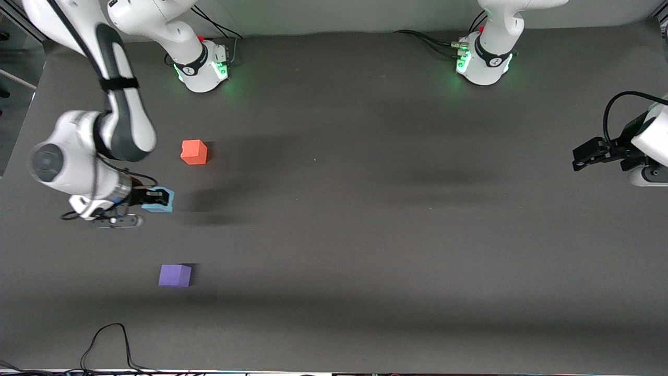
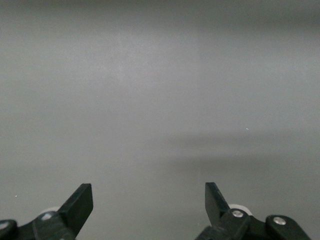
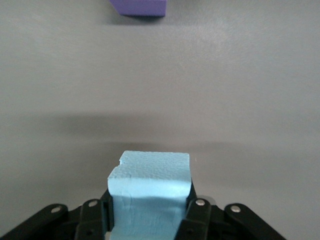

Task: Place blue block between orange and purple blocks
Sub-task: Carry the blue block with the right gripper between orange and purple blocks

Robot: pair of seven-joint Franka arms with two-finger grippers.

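Note:
My right gripper (image 1: pixel 156 198) is shut on the pale blue block (image 1: pixel 163 205), squeezing it between both fingers; the block (image 3: pixel 150 192) fills the gap in the right wrist view. It hangs over the table between the orange block (image 1: pixel 194 152), which lies nearer the robots' bases, and the purple block (image 1: pixel 175 275), which lies nearer the front camera. A corner of the purple block (image 3: pixel 140 7) shows in the right wrist view. My left gripper (image 1: pixel 587 156) waits open at the left arm's end of the table, and its view shows its fingertips (image 2: pixel 80 202) wide apart over bare table.
The dark grey table (image 1: pixel 365 235) is bare apart from the three blocks. Both arm bases (image 1: pixel 203 65) stand along the edge farthest from the front camera. A black cable (image 1: pixel 109 344) loops over the table's edge nearest the front camera.

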